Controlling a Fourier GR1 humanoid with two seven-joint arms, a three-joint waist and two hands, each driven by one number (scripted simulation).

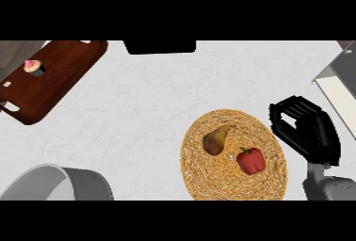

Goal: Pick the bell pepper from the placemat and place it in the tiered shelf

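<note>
A pear is lying near the middle of my view. A cupcake is sitting on a dark wooden board far left, and a grey pot is showing lower left.

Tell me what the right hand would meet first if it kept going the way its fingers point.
The right hand points up the view with relaxed fingers, beside the placemat. Straight on lies bare counter; the shelf sits slightly right of that line, though depth is unclear.
</note>
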